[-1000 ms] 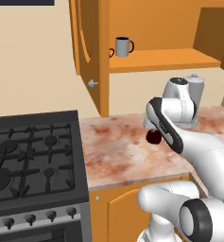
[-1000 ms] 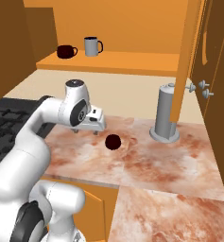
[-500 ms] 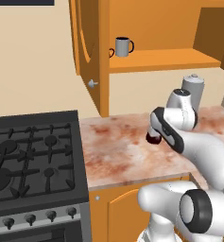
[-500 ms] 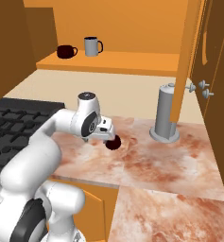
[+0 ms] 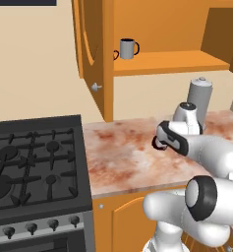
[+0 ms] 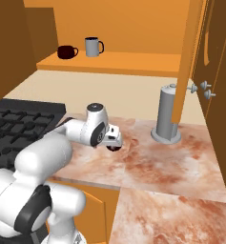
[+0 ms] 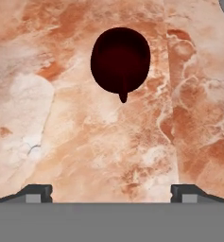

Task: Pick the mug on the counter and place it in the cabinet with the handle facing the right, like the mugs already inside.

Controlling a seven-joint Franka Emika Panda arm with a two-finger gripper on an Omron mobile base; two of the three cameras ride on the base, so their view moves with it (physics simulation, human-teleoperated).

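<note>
Marble-patterned tabletop carries the mug, glimpsed in the left base view as a dark sliver just beside the arm's wrist, about midway between the tabletop's front edge and the wall. Above, the cabinet stands with its door swung wide, presumably so the shelf can be reached. A grey mug on that shelf shows the handle direction to copy. A metal canister stands near the tabletop's back edge.

From the right base view the arm bends low over the tabletop, forearm nearly level, with the pincer pointed down just short of the mug. A dark mug sits beside the grey one on the shelf.

Looking down from the hand, the mug appears from above, its handle toward the pincer, whose tips sit spread wide and empty. The mug lies ahead of the tips rather than between them, so I judge a small shift forward is needed before descending.
</note>
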